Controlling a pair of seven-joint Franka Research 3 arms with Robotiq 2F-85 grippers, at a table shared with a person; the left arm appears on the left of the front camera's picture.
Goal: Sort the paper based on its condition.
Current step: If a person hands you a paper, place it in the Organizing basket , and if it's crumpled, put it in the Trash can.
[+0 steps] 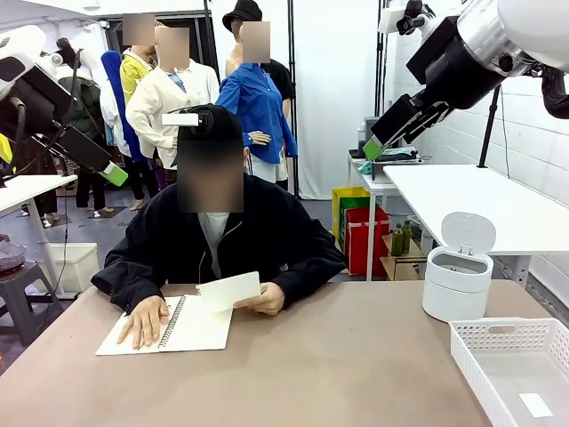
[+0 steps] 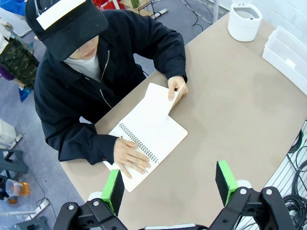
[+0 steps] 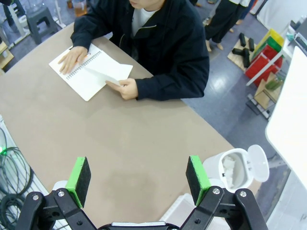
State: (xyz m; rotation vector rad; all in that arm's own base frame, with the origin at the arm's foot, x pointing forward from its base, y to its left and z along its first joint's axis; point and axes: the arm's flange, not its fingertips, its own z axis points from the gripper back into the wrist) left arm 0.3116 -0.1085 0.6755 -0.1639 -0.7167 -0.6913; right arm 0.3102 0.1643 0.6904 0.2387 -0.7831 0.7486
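Jaws on both arms stand spread above the desk (image 1: 356, 374); at 11 o'clock, a hand (image 1: 265, 301) holds a sheet (image 1: 229, 291).

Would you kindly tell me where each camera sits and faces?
Front: between the arms, facing the person across the table; left gripper and right gripper raised at the sides.
Left wrist: high, looking down on the notebook; own open fingers below.
Right wrist: high, looking down past the bin; own open fingers below.
Shared: the person's held sheet.
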